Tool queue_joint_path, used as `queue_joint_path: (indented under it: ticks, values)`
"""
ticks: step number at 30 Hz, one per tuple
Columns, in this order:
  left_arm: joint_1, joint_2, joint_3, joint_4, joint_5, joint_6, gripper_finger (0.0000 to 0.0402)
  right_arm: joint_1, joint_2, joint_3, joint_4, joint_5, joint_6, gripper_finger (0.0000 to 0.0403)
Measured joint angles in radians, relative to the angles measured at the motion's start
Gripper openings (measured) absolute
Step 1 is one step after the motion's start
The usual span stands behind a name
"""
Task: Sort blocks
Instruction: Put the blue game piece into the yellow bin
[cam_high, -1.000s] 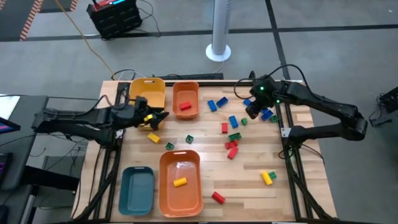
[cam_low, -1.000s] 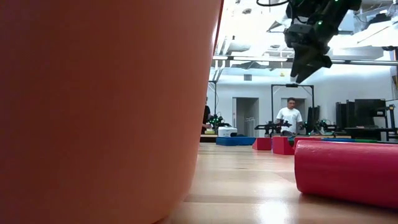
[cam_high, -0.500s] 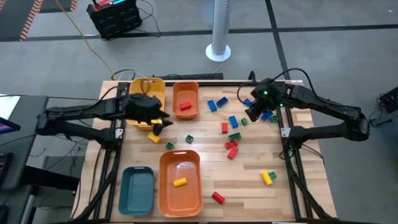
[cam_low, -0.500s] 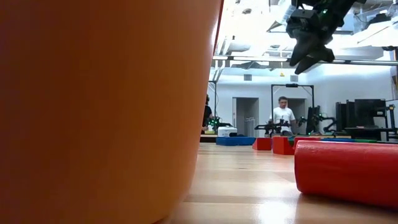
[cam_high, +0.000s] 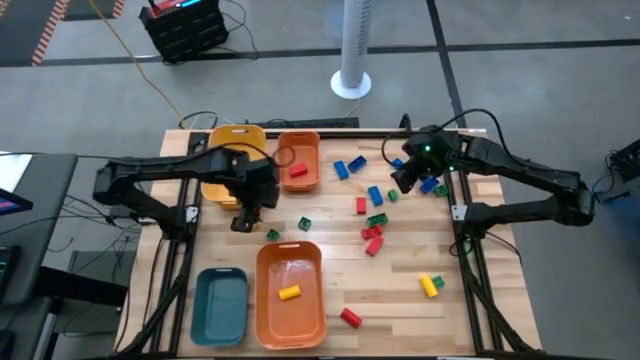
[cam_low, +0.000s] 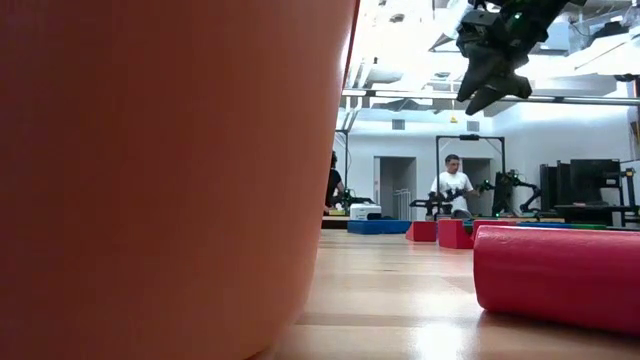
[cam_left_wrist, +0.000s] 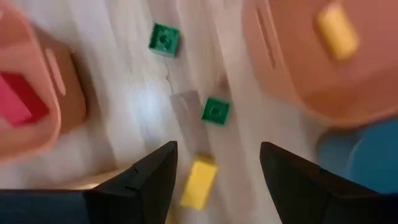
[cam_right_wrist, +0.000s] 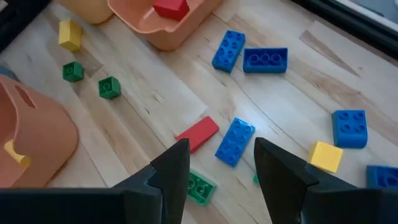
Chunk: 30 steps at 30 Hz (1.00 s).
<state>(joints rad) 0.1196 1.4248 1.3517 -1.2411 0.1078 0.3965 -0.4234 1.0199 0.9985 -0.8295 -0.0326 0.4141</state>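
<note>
Left wrist view showed the left gripper (cam_left_wrist: 214, 168) with fingers apart and empty directly over a yellow block (cam_left_wrist: 199, 181) lying beside the yellow bin, apparently lined up for a pick, while the right gripper (cam_right_wrist: 217, 163), likewise apart and empty, hung farther from that bin over a blue block (cam_right_wrist: 235, 141).

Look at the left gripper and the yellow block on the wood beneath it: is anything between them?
Nothing visible. The left gripper hangs open over the yellow block, which lies alone on bare wood; the two green blocks lie beyond it.
</note>
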Motion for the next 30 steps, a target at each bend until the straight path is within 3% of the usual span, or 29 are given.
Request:
queue_joint_path:
  ticks: [6, 9, 22, 30]
  values:
    - [-0.057, 0.098, -0.001, -0.107, -0.061, 0.326, 0.0223, 0.032, 0.0, 0.0, 0.047, 0.001, 0.029, 0.0194]
    - [-0.089, 0.149, -0.012, -0.153, -0.112, 0.383, 0.0223, 0.054, 0.0, 0.0, 0.061, 0.01, 0.047, 0.0194]
    - [-0.118, 0.278, -0.012, -0.108, -0.168, 0.399, 0.0223, 0.082, 0.0, 0.0, 0.124, 0.044, 0.057, 0.0194]
    - [-0.082, 0.278, -0.015, -0.058, -0.107, 0.349, 0.0223, 0.098, 0.0, 0.0, 0.135, 0.044, 0.048, 0.0194]
